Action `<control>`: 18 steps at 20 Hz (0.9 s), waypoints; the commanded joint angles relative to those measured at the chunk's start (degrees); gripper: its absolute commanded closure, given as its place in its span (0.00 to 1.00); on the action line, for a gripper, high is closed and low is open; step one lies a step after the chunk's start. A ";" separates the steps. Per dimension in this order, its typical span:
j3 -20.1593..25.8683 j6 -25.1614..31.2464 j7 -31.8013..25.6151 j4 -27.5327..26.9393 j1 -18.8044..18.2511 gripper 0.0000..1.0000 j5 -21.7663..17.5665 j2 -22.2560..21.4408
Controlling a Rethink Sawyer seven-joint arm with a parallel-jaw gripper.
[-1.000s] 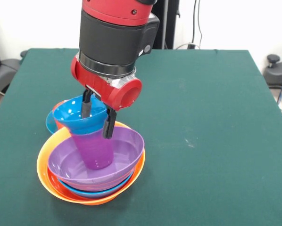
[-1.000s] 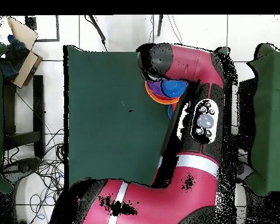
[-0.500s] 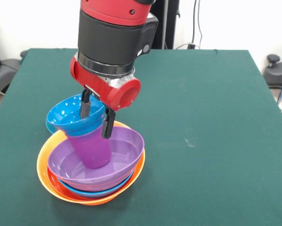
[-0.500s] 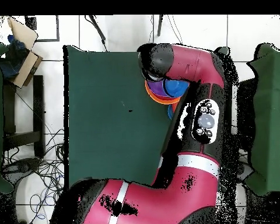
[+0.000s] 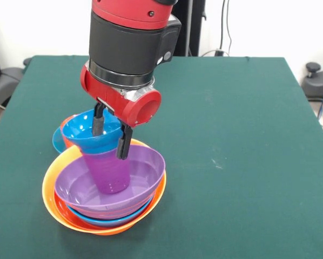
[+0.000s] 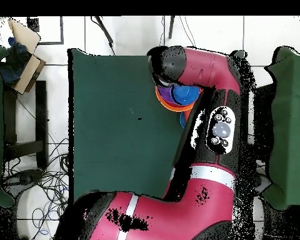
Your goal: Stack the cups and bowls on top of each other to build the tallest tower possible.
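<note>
The tower (image 5: 105, 202) sits near the front left corner of the green table (image 5: 231, 135), and the gripper (image 5: 110, 137) is right above it, its two black fingers (image 5: 123, 143) open across the rim of a small blue bowl (image 5: 91, 132): one finger inside the bowl, one outside. That small bowl sits in the mouth of one purple cup (image 5: 110, 172), which stands a little tilted inside the large purple bowl (image 5: 142, 170).

Counting the nest from the inside out in the front view: one purple bowl, then a thin pinkish-red rim just beneath it, one light blue bowl (image 5: 110, 220) showing as a crescent, one red-orange bowl (image 5: 69, 215), and one big yellow-orange bowl (image 5: 49, 186) as the outermost and lowest piece. That makes four nested bowls I can count for sure.

Behind the small blue bowl, to the left, two more rims peek out: one orange (image 5: 66, 122) and one blue (image 5: 57, 141), lying on the cloth just beside the tower.

From overhead the red arm (image 6: 202, 125) covers most of the pile; only slivers of purple, blue and orange show beside it.
</note>
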 commanded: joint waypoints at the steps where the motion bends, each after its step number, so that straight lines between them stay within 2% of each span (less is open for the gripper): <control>1: 7.99 3.10 -5.89 0.58 -1.09 0.00 0.39 2.29; 9: 7.65 4.63 -6.23 0.28 -0.86 0.00 -0.02 1.64; 14: 6.12 8.22 -7.59 0.39 -0.15 0.00 -1.28 -0.48; 18: 6.45 8.80 -8.08 1.63 -0.22 0.00 -0.99 -2.00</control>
